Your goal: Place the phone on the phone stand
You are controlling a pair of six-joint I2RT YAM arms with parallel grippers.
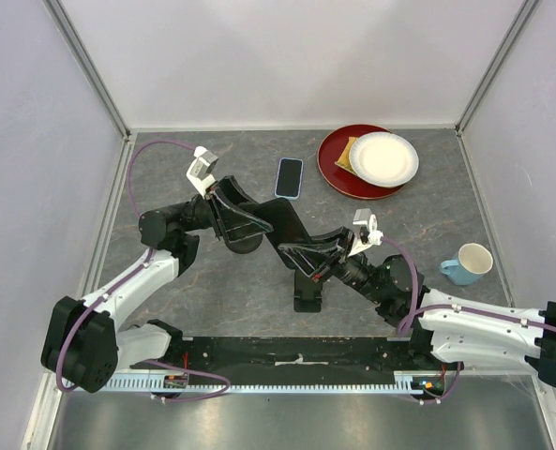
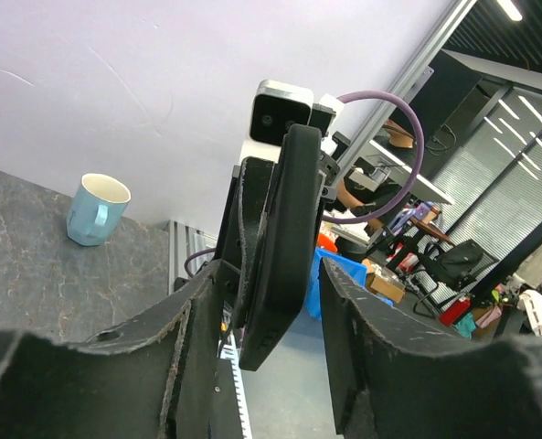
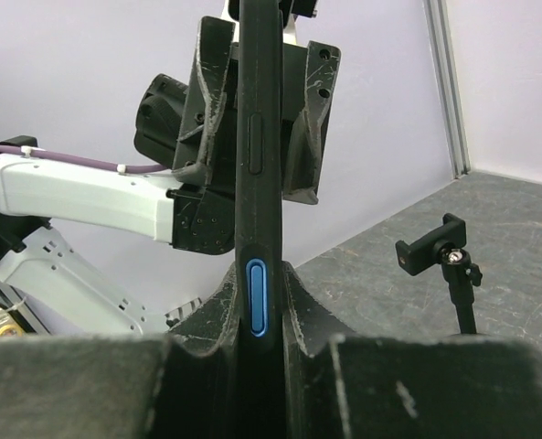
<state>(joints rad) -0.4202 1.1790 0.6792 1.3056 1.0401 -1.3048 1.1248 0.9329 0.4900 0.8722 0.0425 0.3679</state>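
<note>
A black-cased phone (image 1: 282, 225) with a blue side button is held in the air between both arms, above the table's middle. My right gripper (image 1: 298, 249) is shut on its lower end; in the right wrist view (image 3: 260, 279) the phone (image 3: 257, 137) stands edge-on between the fingers. My left gripper (image 1: 259, 222) is open around the phone's other end (image 2: 280, 238), with a clear gap on one side (image 2: 271, 288). The black phone stand (image 1: 308, 298) stands on the table just under my right gripper. The clamp of another holder shows in the right wrist view (image 3: 432, 250).
A second phone (image 1: 289, 177) with a blue rim lies flat at the back centre. A red plate (image 1: 338, 173) at the back right holds a white plate (image 1: 383, 157) and toast. A light blue mug (image 1: 467, 263) stands at the right (image 2: 95, 210).
</note>
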